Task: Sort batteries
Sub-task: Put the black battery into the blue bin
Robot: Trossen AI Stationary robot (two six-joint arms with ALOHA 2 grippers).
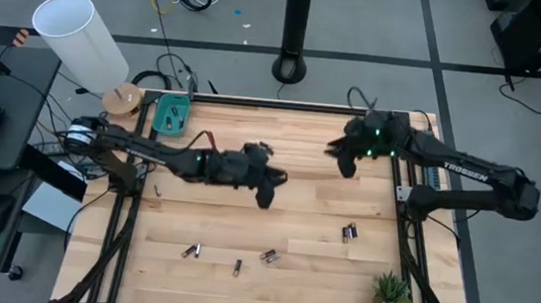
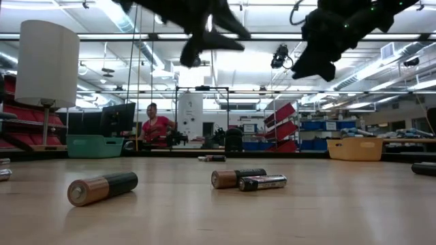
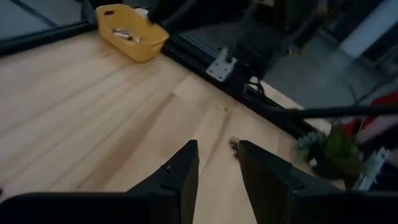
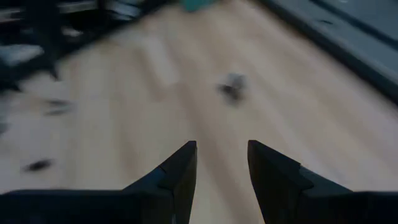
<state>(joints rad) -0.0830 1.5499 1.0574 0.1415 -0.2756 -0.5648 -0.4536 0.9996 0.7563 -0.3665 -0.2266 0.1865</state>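
Both grippers, left (image 1: 266,193) and right (image 1: 346,162), hover above the pale wooden table (image 1: 302,135) with fingers slightly parted and empty, so the step is reaching: next, descend on 1 of the small dark-and-copper cylindrical batteries (image 1: 348,233) scattered near the table's front edge.

Small cylindrical batteries (image 1: 236,267), dark with copper or silvery ends, lie flat and scattered on the table (image 1: 331,147): a touching pair (image 1: 349,233) right of its centre, another pair (image 1: 190,251), a single and a third pair (image 1: 268,257) along its near edge.
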